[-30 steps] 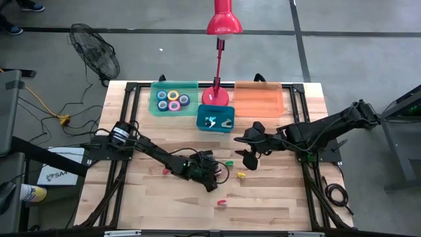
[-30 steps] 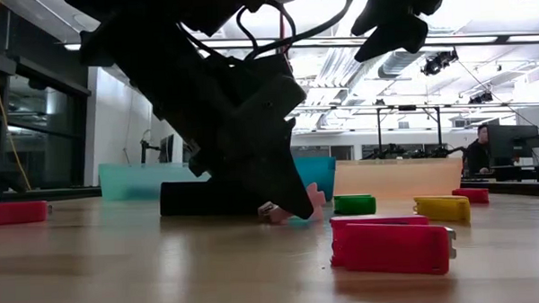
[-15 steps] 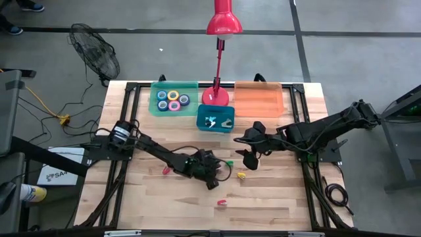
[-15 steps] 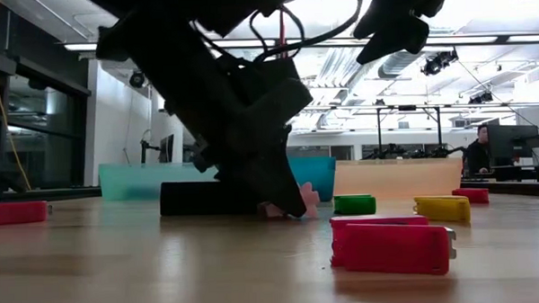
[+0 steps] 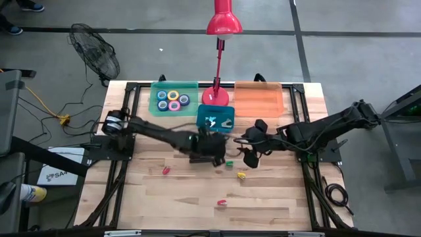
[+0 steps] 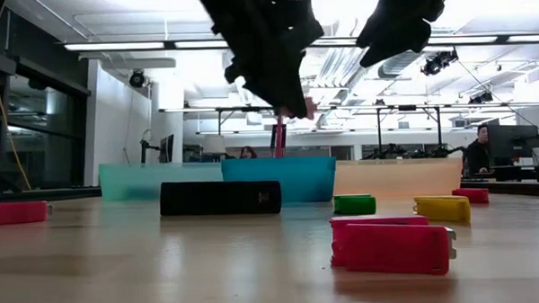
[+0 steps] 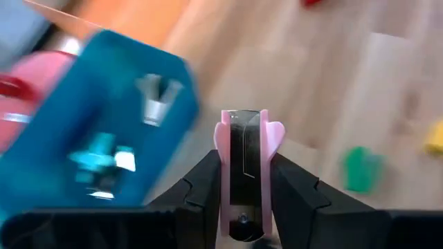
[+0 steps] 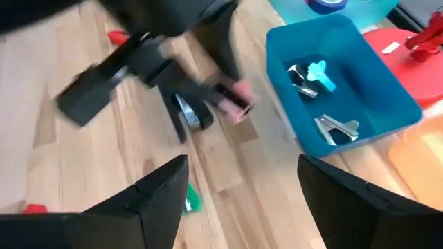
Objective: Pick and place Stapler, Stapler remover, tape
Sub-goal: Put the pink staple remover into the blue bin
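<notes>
pink staple remover (image 7: 243,173) pinched lengthwise in left pincer (image 7: 242,181), pointing toward blue bin (image 7: 104,138); right pincer (image 5: 248,153) spread beside that bin

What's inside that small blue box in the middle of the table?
The small blue box holds staple removers: one turquoise and two metal-coloured ones. From above, nothing covers its contents, though anything lying under the removers cannot be seen. The left gripper holds a pink remover beside it.
</notes>
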Tool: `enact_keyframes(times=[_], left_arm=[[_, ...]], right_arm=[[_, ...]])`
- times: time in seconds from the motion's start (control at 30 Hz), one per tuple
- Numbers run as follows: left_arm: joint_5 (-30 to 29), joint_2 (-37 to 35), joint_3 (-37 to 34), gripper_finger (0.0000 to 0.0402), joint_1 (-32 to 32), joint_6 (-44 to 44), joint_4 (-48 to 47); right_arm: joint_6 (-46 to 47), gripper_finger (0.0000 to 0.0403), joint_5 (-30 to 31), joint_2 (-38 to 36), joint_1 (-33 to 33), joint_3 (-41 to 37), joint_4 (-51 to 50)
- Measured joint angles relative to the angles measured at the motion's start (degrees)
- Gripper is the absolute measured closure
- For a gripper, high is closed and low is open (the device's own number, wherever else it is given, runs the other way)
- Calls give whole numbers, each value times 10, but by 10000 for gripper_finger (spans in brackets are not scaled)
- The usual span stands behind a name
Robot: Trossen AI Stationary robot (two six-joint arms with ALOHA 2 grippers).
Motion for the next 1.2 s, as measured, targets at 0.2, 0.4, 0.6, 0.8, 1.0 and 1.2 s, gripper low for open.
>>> enact_keyframes(times=[0.2,0.4,0.6,0.8,1.0,1.2], left_arm=[[22,1,37,310,81,49,-55],[106,1,37,310,172,57,-61],[168,2,36,310,248,53,-70],[235,2,36,310,284,83,-74],[265,2,36,309,285,185,-83],[273,3,36,309,285,309,-91]], right_arm=[[4,139,-1,-36,-33,0,-46],[-19,139,-26,-99,-73,0,-102],[-61,139,-26,-152,-100,0,-138],[-95,139,-23,-178,-125,0,-160],[-122,139,-26,-179,-144,0,-176],[-140,139,-29,-179,-154,0,-181]])
